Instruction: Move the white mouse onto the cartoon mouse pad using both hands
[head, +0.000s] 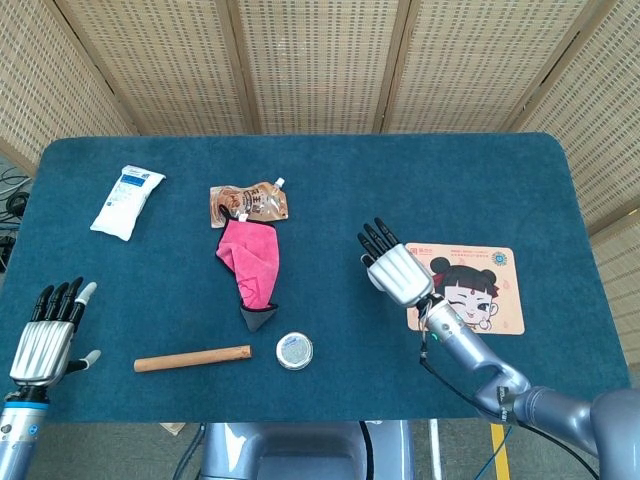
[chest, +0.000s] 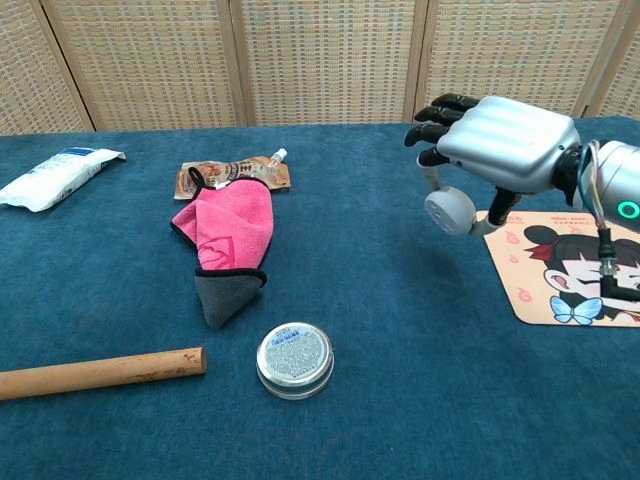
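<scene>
Mouse (chest: 449, 209): one, grasped under right hand (head: 400, 273) | mouse pad (head: 487, 295): one | left hand (head: 42, 347): released

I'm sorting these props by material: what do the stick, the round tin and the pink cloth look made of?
The stick looks like bare wood: matte brown, with a paler cut end. The round tin looks like metal, with a shiny silver rim and a speckled grey lid. The pink cloth looks like soft fabric, probably microfibre: it lies in limp folds, with dark stitched edging and a grey corner.
</scene>
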